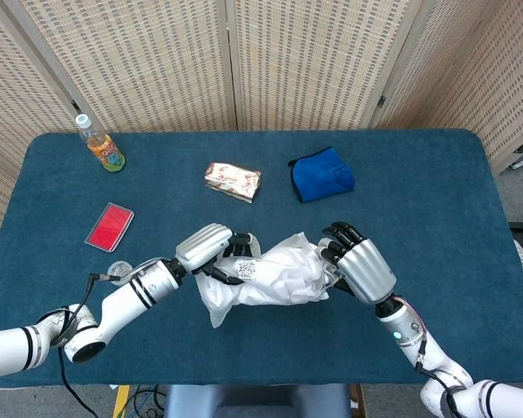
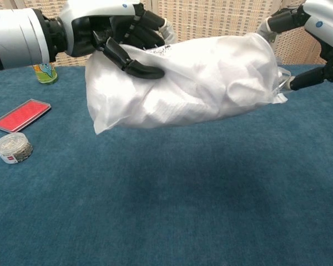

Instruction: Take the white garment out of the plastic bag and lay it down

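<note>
Setting: robot test station, lab-type. Counter (image 1: 436, 218) covered in blue felt fills the frame; woven folding screens (image 1: 314, 61) close off the top edge; loose cables (image 1: 144, 401) hang below the counter at lower left.

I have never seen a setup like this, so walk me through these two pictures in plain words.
A robot with two arms works at a blue table. The head view looks down from above; the chest view looks forward from lower down. The left robot hand and right robot hand hold a plastic bag with a white garment inside, lifted off the table. Also lying there: a drink bottle, a red flat case, a small round clear plastic tub, a foil packet and a blue pouch.
</note>
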